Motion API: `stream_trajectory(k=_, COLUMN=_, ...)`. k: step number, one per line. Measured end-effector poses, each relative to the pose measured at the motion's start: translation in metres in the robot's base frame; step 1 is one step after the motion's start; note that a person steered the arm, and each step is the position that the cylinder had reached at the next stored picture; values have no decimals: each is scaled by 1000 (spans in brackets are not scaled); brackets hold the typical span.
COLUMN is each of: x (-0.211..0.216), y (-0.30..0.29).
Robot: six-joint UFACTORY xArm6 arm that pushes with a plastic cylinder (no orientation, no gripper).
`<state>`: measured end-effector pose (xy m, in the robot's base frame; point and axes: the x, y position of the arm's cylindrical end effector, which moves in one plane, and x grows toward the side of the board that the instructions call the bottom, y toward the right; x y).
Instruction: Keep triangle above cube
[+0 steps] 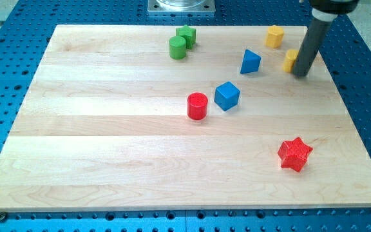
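Observation:
A blue triangle block [250, 62] lies on the wooden board at the upper right. A blue cube [227, 95] sits below and slightly left of it, near the board's middle. My tip [301, 73] rests on the board to the right of the triangle, touching or just beside a small yellow block [290, 60] that the rod partly hides. The rod [311, 42] rises to the view's top edge.
A red cylinder [197, 106] stands just left of the cube. A green cylinder [178, 47] and a green block [187, 34] sit at the top centre. A yellow block [274, 36] is at the top right. A red star [294, 154] lies at the lower right.

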<state>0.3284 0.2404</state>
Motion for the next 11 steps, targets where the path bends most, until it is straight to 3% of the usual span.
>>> stream_trajectory(k=1, x=-54, y=-26)
stream_trajectory(k=2, x=-24, y=-31)
stream_trajectory(k=11, x=-5, y=-131)
